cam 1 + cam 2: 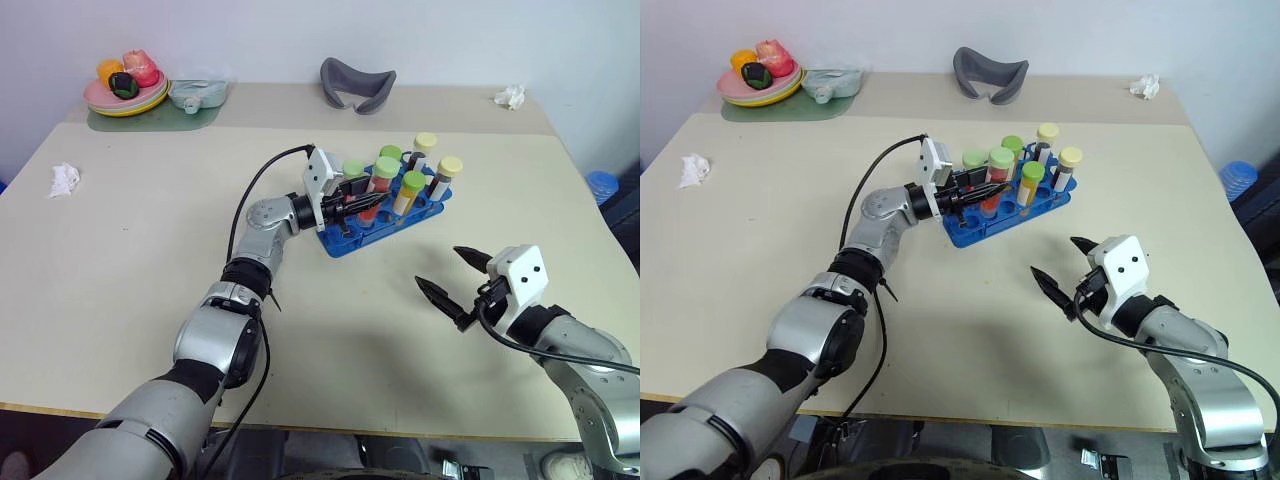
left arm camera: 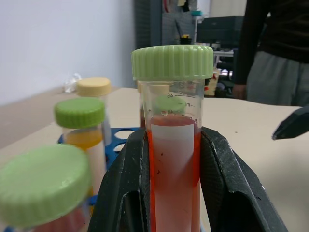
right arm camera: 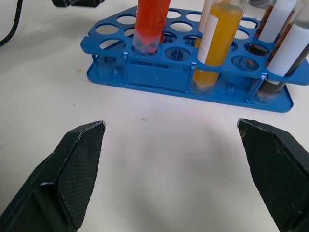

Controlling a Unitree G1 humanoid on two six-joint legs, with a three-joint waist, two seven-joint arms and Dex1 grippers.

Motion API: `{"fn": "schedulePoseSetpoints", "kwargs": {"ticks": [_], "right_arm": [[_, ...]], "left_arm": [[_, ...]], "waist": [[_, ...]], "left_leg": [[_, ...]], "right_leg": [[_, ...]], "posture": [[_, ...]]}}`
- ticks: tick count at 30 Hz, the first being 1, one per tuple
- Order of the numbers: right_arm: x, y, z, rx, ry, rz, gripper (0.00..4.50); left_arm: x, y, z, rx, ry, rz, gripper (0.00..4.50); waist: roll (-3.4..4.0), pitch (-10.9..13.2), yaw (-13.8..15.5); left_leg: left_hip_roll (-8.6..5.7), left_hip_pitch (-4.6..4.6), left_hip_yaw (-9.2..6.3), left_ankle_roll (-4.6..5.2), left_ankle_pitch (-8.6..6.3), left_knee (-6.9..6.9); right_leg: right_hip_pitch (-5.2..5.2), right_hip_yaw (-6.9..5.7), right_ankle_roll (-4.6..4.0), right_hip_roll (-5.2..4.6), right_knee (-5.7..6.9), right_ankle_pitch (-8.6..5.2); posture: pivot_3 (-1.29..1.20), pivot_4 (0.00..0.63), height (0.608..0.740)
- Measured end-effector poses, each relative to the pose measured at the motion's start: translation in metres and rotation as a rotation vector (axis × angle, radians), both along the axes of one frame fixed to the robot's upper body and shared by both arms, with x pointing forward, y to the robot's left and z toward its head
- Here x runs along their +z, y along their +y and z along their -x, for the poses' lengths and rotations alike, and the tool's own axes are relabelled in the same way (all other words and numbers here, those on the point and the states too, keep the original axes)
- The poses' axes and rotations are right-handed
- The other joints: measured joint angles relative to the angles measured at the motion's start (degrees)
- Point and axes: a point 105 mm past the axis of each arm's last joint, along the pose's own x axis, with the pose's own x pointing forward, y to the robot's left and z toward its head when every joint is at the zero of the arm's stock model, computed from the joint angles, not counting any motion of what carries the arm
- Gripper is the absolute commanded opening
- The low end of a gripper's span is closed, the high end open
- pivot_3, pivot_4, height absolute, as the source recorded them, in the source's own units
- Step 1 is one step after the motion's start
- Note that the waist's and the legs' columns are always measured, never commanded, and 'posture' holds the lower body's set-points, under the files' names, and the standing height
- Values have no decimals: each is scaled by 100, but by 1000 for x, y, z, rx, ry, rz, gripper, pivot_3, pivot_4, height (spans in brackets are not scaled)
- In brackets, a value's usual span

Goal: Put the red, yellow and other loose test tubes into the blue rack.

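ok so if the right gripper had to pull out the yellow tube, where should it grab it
Probably just below the green cap of the yellow tube, coming from the table side facing the open right gripper. It stands upright in the blue rack, so the lower part sits in its hole, with other tubes behind.

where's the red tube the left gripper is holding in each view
Left eye view: the red tube stands upper centre, at the near-left end of the blue rack, in the shut left gripper.
Right eye view: upper centre again, slightly further left.
Left wrist view: centre, clamped between the fingers.
Right wrist view: top, left of centre, its bottom in a rack hole.
Shared landmark: the yellow tube beside it.
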Motion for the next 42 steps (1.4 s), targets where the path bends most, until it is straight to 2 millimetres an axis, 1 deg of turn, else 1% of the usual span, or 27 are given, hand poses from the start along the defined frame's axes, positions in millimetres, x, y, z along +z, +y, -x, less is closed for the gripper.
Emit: {"fn": "schedulePoseSetpoints", "kwargs": {"ticks": [4, 14, 16, 17, 20, 21, 22, 24, 27, 29, 32, 36, 38, 40, 42], "right_arm": [[0, 2, 0, 11, 0, 2, 4500], [0, 4, 0, 38, -5, 0, 4500], [-2, 3, -1, 38, 0, -2, 4500], [-2, 3, -1, 39, 2, -3, 4500], [-1, 4, -1, 45, -5, -3, 4500], [-1, 4, -1, 47, -7, -3, 4500], [0, 5, -1, 50, -9, -3, 4500], [1, 6, -2, 57, -14, -4, 4500], [1, 8, -2, 63, -15, -4, 4500], [1, 8, -2, 66, -15, -4, 4500], [2, 10, -3, 73, -17, -6, 4500], [3, 19, -4, 108, -34, -36, 4500], [-1, 18, -6, 113, -21, -44, 4500], [-6, 17, -8, 114, -7, -49, 4500], [-11, 15, -9, 118, 8, -54, 4500]], "left_arm": [[-18, -2, 7, -29, 44, -15, 803], [-20, -2, 6, -3, 5, -59, 803], [-20, -1, 5, 5, 7, -56, 1843], [-21, -1, 4, 12, 12, -57, 2235], [-28, 4, 2, 36, 52, -57, 3754], [-30, 6, 2, 46, 58, -54, 4164], [-31, 7, 2, 58, 62, -49, 4424], [-31, 9, 2, 73, 61, -37, 4424], [-22, 14, 5, 80, 43, 6, 4424], [-15, 21, 9, 94, 25, 37, 4424], [-7, 37, 16, 141, 6, 66, 4424], [-6, 75, 28, 265, 18, 72, 4424], [-11, 100, 33, 357, 40, 52, 4424], [-19, 119, 39, 412, 64, 7, 4424], [-27, 134, 46, 456, 93, -43, 4424]], "waist": [[1, -1, -1], [1, -1, -3], [1, -1, -4], [1, -1, -5], [2, -1, -6], [2, -1, -4], [2, -1, -3], [2, -1, -3], [2, -1, -6], [2, -2, -7], [5, -3, -8], [11, -7, -18], [11, -7, 0], [12, -8, 5], [12, -8, 9]], "left_leg": [[0, 0, 0, 0, 0, -1], [0, 1, 0, 0, 0, 1], [0, 2, 0, 0, 0, 2], [0, 2, 0, 0, 0, 2], [0, 2, 0, 0, 0, 0], [0, 2, 0, 0, 0, 0], [0, 1, 0, 0, 0, 1], [0, 2, 0, 0, 0, 0], [0, 1, -1, 0, 0, 0], [1, 2, -2, 0, 0, -1], [2, 3, -3, 0, 0, 0], [4, 5, -2, 0, 0, -1], [4, 5, -3, 0, 0, 0], [3, 5, -2, 0, 0, 0], [3, 5, -1, 0, 0, -1]], "right_leg": [[-3, 0, 0, 0, 0, 0], [1, 0, 0, 0, 1, 0], [2, 1, 0, 0, 1, 0], [1, 0, 0, 0, 2, 0], [0, 0, 0, 0, 2, 0], [-1, 0, 0, 0, 2, 0], [0, 0, 0, 0, 2, 0], [-1, 0, 0, 0, 2, 0], [-1, 1, 0, 0, 2, 0], [-1, 1, 0, 0, 2, 0], [-1, 1, 0, 0, 4, 0], [-1, 3, -1, 0, 4, 0], [2, 2, -1, 0, 4, 0], [4, 2, -1, -2, 2, 0], [4, 2, -1, -2, 1, 0]], "posture": [[0, 150, 740], [0, 150, 740], [0, 150, 740], [0, 150, 740], [0, 150, 740], [0, 150, 740], [0, 150, 740], [0, 150, 740], [0, 150, 740], [0, 150, 740], [0, 150, 740], [0, 150, 740], [0, 150, 740], [0, 150, 740], [0, 150, 740]]}}
